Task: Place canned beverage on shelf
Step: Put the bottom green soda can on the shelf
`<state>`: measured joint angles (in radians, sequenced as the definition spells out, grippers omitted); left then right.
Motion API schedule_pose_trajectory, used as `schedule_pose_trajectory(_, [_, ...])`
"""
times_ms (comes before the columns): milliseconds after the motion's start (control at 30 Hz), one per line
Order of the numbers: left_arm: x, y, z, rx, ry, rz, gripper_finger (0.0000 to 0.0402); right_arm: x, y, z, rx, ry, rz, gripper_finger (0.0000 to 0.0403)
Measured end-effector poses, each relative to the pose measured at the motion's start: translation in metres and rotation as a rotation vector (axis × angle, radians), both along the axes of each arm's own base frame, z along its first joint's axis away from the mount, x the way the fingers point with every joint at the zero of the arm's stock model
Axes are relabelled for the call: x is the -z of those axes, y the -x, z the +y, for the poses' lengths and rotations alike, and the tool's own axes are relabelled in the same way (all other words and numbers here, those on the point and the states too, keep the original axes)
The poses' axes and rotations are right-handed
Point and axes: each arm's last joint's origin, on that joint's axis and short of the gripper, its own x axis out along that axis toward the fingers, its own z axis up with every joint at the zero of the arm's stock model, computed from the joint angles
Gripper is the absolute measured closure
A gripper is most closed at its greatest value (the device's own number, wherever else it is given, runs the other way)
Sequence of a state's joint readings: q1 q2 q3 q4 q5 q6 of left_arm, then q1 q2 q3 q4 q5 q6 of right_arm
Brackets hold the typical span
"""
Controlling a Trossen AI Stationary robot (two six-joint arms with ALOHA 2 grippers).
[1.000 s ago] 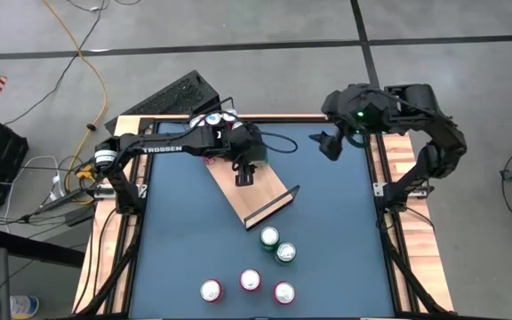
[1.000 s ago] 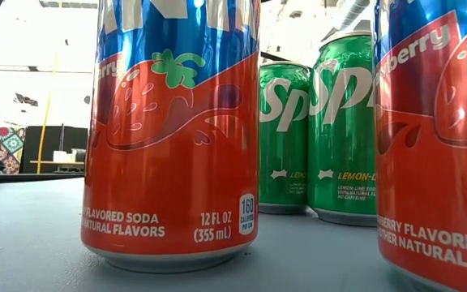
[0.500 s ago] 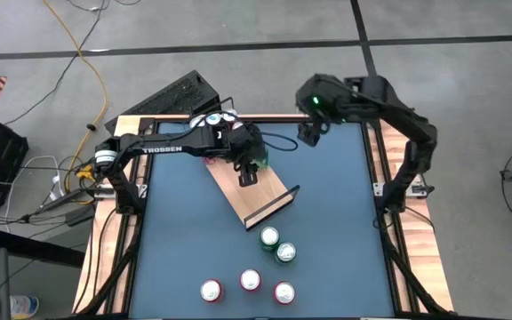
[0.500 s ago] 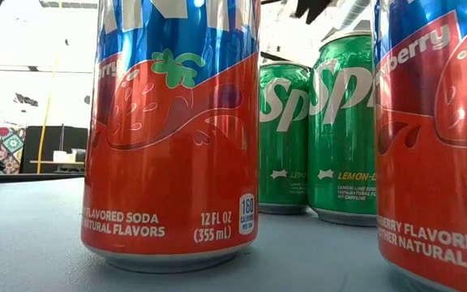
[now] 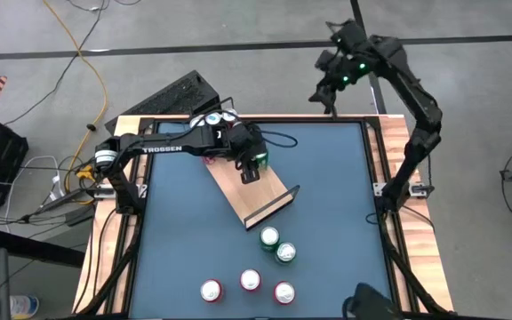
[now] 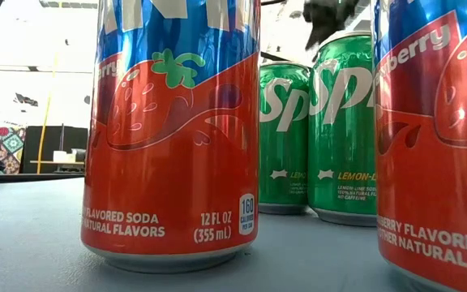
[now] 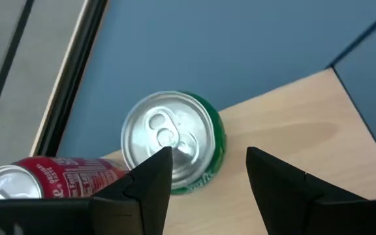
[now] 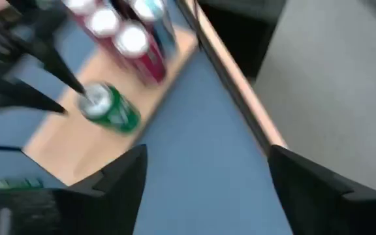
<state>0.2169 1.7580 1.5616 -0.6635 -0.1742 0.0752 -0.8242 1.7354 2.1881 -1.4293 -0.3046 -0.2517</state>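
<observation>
Right gripper (image 5: 327,89) has swung up past the desk's (image 5: 327,204) far edge, fingers apart, holding nothing. Left gripper (image 7: 207,173) hovers over the shelf (image 5: 256,191), fingers apart beside a green can (image 7: 175,147) already standing there. Looks like pre-grasp; next, left stays by the green can and closes, while right comes in to the shelf. Open desk between.

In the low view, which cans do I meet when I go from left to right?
Red strawberry soda can → smaller-looking green can → second green can → another red strawberry can, cut off by the picture's edge.
</observation>
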Motion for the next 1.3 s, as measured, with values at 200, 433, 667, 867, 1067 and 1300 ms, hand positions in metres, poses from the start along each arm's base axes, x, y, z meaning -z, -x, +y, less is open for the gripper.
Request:
schedule_pose_trajectory(200, [-0.001, -0.001, 0.001, -0.022, -0.013, -0.016, 0.0219, 0.067, -0.011, 0.008, -0.112, -0.128, 0.023, 0.0205])
schedule_pose_trajectory(433, [-0.002, -0.002, 0.001, -0.022, -0.02, -0.03, 0.0219, 0.13, -0.024, 0.042, -0.158, -0.157, -0.131, 0.0362])
schedule_pose_trajectory(667, [-0.002, -0.002, 0.001, -0.036, -0.009, -0.035, 0.0219, 0.16, -0.054, 0.07, -0.243, -0.135, -0.197, 0.0391])
schedule_pose_trajectory(867, [-0.002, -0.002, 0.001, -0.038, -0.007, -0.032, 0.0219, 0.172, -0.078, 0.073, -0.258, -0.141, -0.234, 0.0401])
schedule_pose_trajectory(1067, [-0.002, -0.002, 0.001, -0.043, -0.003, -0.034, 0.0219, 0.192, -0.094, 0.077, -0.282, -0.17, -0.2, 0.0402])
schedule_pose_trajectory(1300, [-0.002, -0.002, 0.001, -0.043, -0.003, -0.034, 0.0219, 0.2, -0.1, 0.077, -0.29, -0.167, -0.195, 0.0403])
